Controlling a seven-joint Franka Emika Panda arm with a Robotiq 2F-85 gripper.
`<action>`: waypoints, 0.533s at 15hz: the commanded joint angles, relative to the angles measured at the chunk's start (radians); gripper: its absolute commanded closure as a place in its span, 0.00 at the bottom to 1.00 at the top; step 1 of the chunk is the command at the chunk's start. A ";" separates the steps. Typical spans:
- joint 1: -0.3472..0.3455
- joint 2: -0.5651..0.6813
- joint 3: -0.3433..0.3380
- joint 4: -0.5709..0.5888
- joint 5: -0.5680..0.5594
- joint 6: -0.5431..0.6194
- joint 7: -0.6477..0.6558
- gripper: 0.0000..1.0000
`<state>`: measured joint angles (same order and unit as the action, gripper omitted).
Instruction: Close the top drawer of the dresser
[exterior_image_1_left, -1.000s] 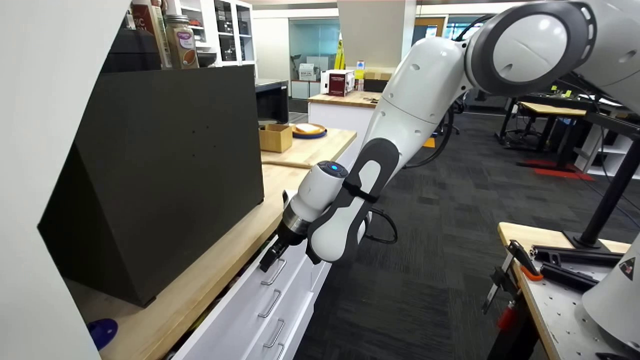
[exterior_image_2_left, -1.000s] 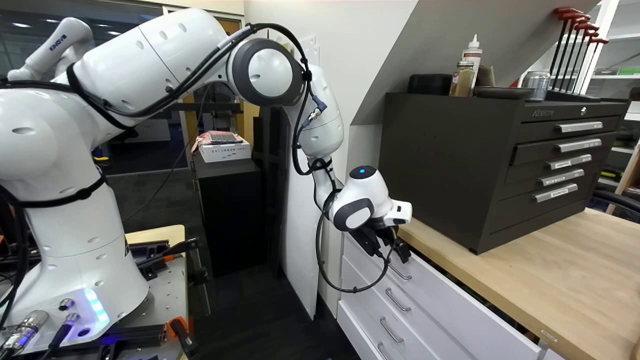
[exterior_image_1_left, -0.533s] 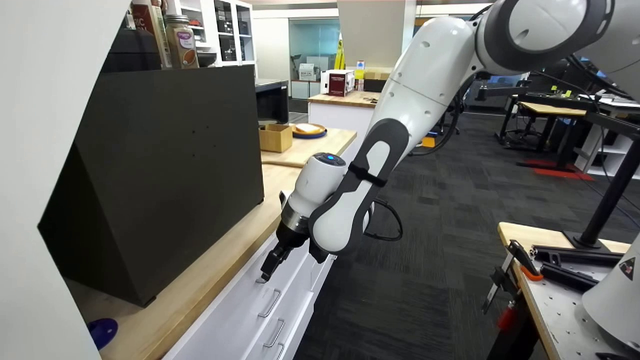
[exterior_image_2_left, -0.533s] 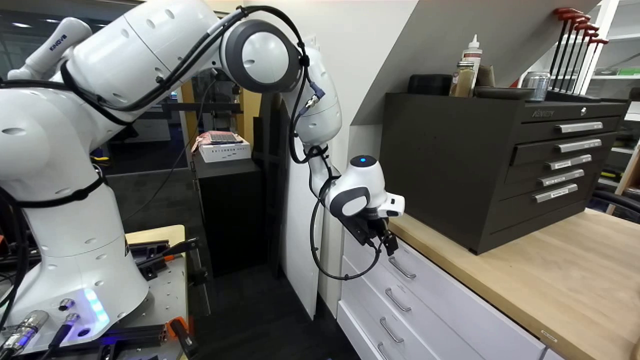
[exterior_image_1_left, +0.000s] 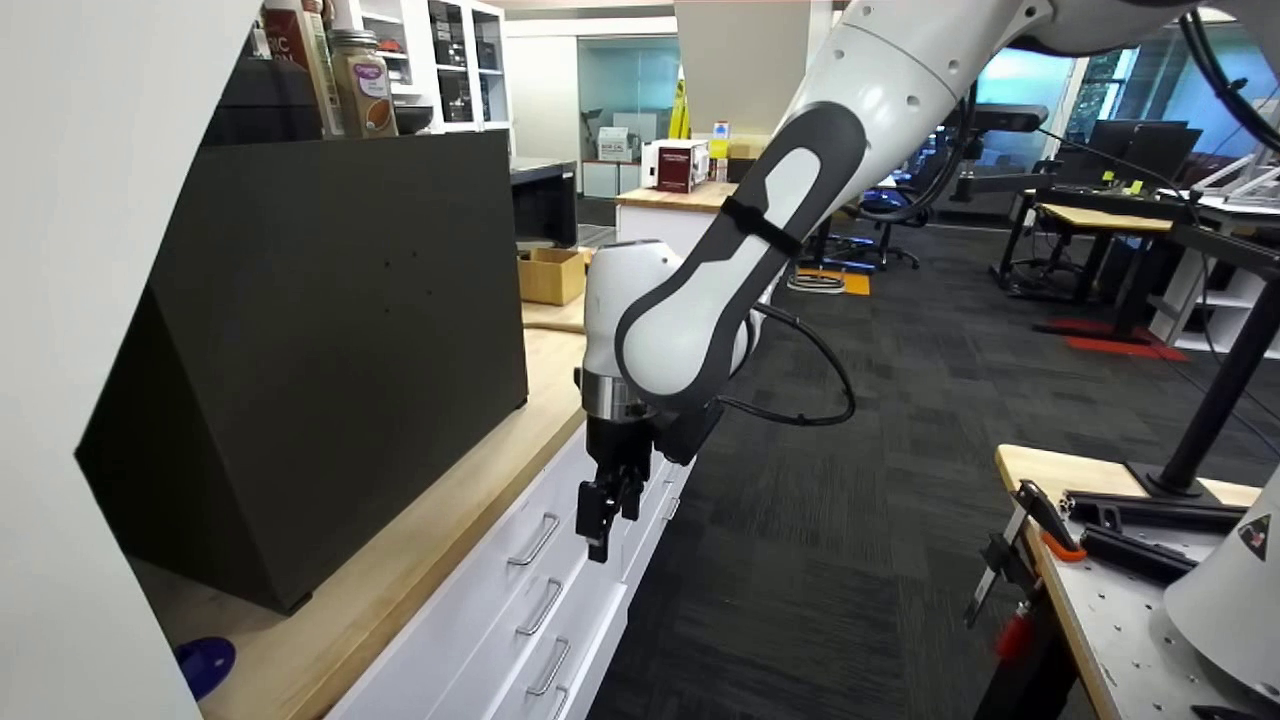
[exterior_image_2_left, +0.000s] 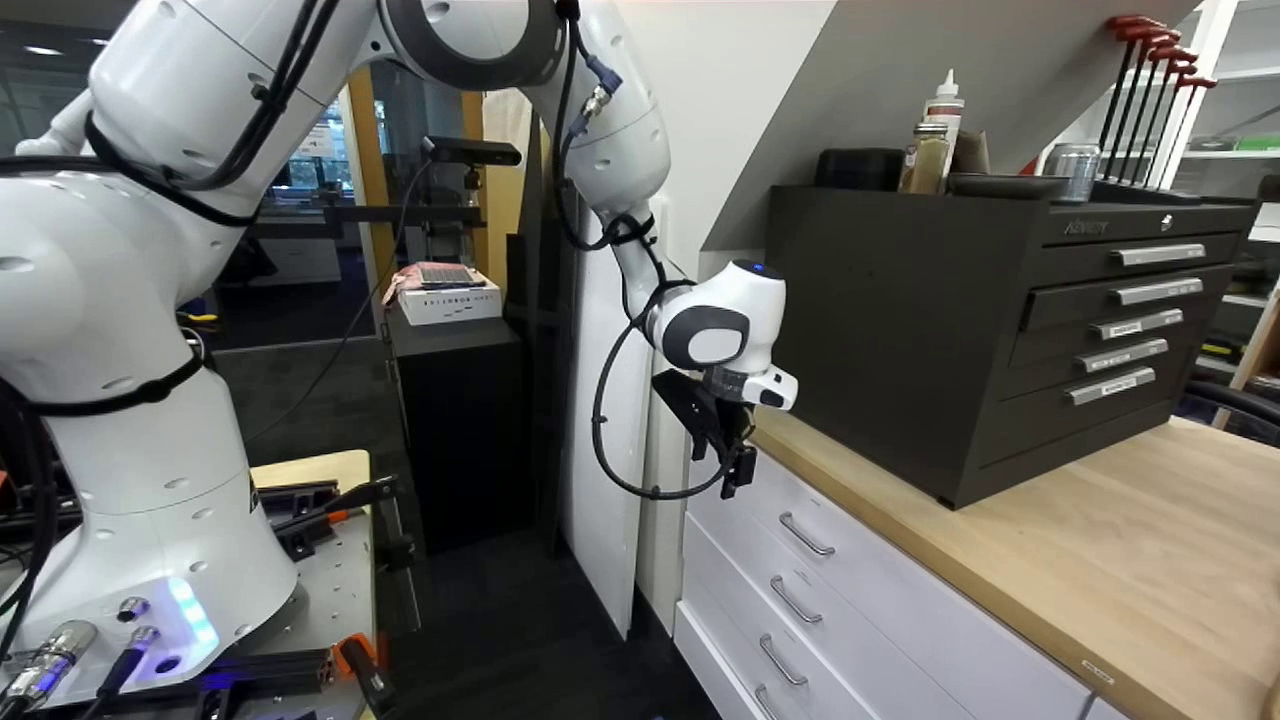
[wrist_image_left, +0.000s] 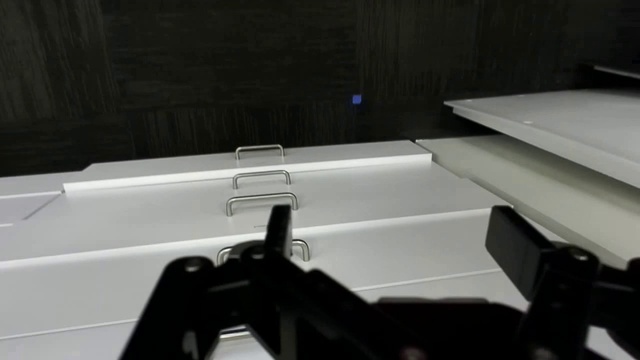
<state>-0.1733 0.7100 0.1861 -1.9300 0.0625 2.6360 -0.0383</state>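
Observation:
The white dresser's top drawer (exterior_image_1_left: 470, 605) (exterior_image_2_left: 890, 590) sits under the wooden countertop. No open gap shows above its front in both exterior views. Its metal bar handle (exterior_image_1_left: 533, 540) (exterior_image_2_left: 806, 535) faces the floor aisle. In the wrist view the top drawer front (wrist_image_left: 110, 342) is at the bottom, with its handle (wrist_image_left: 232, 335) mostly hidden behind the gripper. My gripper (exterior_image_1_left: 608, 522) (exterior_image_2_left: 718, 462) points down, off the drawer front and beyond the handle's end. In the wrist view the gripper (wrist_image_left: 392, 245) is open and empty, its fingers wide apart.
A black toolbox (exterior_image_1_left: 350, 350) (exterior_image_2_left: 880, 320) stands on the wooden countertop (exterior_image_1_left: 440, 520) (exterior_image_2_left: 1130, 540) above the drawers. Lower drawers with handles (exterior_image_2_left: 797, 600) are below. A white panel (exterior_image_2_left: 610, 430) (wrist_image_left: 565, 120) stands beside the dresser's end.
The top drawer was open, with a dark gap under the countertop; it has slid in and the gap is gone. My gripper has since moved up and away from the front, tilting more upright.

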 joint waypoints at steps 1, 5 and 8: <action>0.039 -0.107 -0.057 -0.058 0.038 -0.135 0.013 0.00; 0.052 -0.070 -0.077 -0.011 0.049 -0.131 -0.018 0.00; 0.056 -0.066 -0.078 -0.011 0.050 -0.131 -0.018 0.00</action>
<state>-0.1421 0.6450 0.1330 -1.9442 0.0869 2.5094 -0.0395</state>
